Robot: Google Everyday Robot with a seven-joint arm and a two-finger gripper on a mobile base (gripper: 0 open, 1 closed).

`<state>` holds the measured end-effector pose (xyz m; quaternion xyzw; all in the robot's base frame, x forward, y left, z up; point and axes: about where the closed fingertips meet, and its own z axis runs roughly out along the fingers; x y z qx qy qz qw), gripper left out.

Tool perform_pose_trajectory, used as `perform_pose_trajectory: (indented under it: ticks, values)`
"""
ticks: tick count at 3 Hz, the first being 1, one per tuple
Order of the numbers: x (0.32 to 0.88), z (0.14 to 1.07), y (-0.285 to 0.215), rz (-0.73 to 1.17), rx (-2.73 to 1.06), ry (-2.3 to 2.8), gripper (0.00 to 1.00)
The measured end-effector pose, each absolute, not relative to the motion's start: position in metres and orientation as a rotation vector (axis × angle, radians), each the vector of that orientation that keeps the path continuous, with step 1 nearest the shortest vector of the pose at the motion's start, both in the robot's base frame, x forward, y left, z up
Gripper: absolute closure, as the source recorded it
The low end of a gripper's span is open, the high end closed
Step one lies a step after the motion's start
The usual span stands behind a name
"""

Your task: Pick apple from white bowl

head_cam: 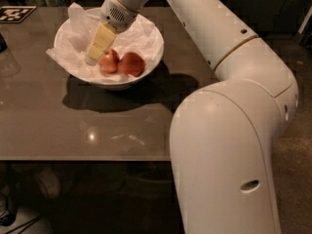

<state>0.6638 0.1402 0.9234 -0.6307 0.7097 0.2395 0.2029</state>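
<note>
The white bowl (146, 38) sits on the table at the upper left, lined with crumpled white paper. Two apples lie side by side in it. The apple (110, 62) is the left one, orange-red with paler patches; a deeper red apple (132, 64) touches its right side. My gripper (93, 56) reaches down into the bowl from above, its yellowish tip just left of the apple and close against it, over the paper. The apple's left edge is partly hidden behind the gripper.
The bowl stands on a brown glossy table (73, 126) whose front edge runs across the middle of the view. My large white arm (229, 130) fills the right side. A black-and-white marker tag (14, 12) lies at the table's far left corner.
</note>
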Motion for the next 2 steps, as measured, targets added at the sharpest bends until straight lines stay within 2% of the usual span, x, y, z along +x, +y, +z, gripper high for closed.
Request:
perform_pose_trajectory:
  ticks: [2]
  values:
    - [0.6626,0.9265,0.1601,0.676,-1.823,1.929,0.0]
